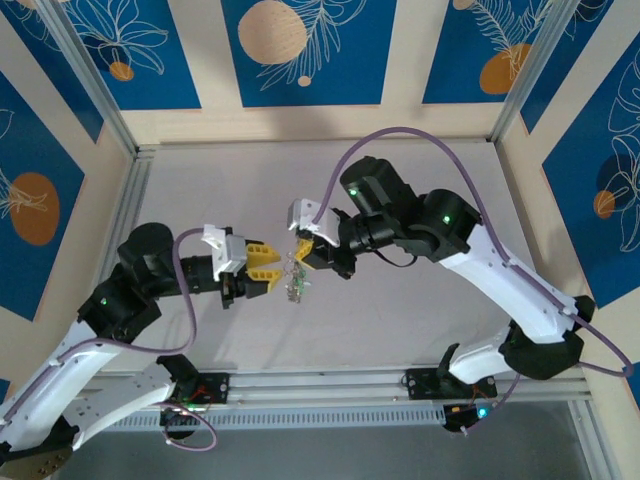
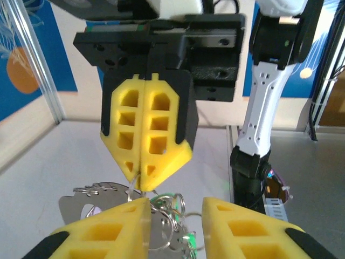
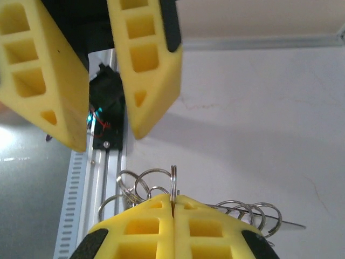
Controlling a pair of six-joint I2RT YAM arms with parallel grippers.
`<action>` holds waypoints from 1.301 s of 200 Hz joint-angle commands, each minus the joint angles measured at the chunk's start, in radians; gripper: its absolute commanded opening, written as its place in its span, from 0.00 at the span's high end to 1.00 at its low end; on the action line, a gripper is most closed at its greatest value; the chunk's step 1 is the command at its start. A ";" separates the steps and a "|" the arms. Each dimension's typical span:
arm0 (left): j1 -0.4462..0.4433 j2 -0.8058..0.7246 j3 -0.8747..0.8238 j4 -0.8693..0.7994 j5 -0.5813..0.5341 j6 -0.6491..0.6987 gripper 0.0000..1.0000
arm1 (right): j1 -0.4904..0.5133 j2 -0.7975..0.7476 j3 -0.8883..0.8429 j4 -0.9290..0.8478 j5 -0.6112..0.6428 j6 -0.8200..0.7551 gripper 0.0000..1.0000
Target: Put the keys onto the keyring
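step: threading, judged part done. the right gripper (image 3: 172, 200) is clamped tight on a thin wire loop, taken for the keyring (image 3: 173, 177), held edge-on at its tips and clear of the table (image 3: 259, 118) as far as the views tell.
left gripper (image 2: 176, 204): fingers apart, holding nothing; in the left wrist view the bunch sits in and just beyond its gap.
where the keys are: the keys (image 1: 297, 283) hang in a bunch under the pinch, between the two grippers, near mid-table.
next move: likely the left gripper must close on one key alone and steer its hole onto the ring's free end — a fine job, since loops and keys tangle and the pinch has to hold firm.
count, near: grippers, two; yellow fingers, four.
count, middle: one flat silvery plate (image 2: 75, 208) is plain to see and one green-headed key (image 2: 188, 237) is glimpsed; any others are lost in the tangle, so the number cannot be told.
count, far: wire loops (image 3: 245, 213) — about six beside the pinched one in the right wrist view, overlapping too much for a firm figure; table, one.
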 commanded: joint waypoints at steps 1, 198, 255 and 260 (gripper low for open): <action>-0.004 0.016 0.031 -0.042 -0.002 0.034 0.70 | 0.026 0.028 0.069 -0.111 0.032 -0.053 1.00; -0.005 0.076 0.006 0.004 0.042 0.028 1.00 | 0.051 -0.038 0.031 -0.019 -0.115 -0.098 1.00; -0.005 0.026 -0.035 0.087 0.066 0.004 1.00 | 0.027 -0.061 -0.046 0.046 -0.142 -0.020 0.73; -0.005 0.019 -0.042 0.098 0.066 0.000 1.00 | 0.019 -0.069 -0.063 0.059 -0.147 -0.004 0.71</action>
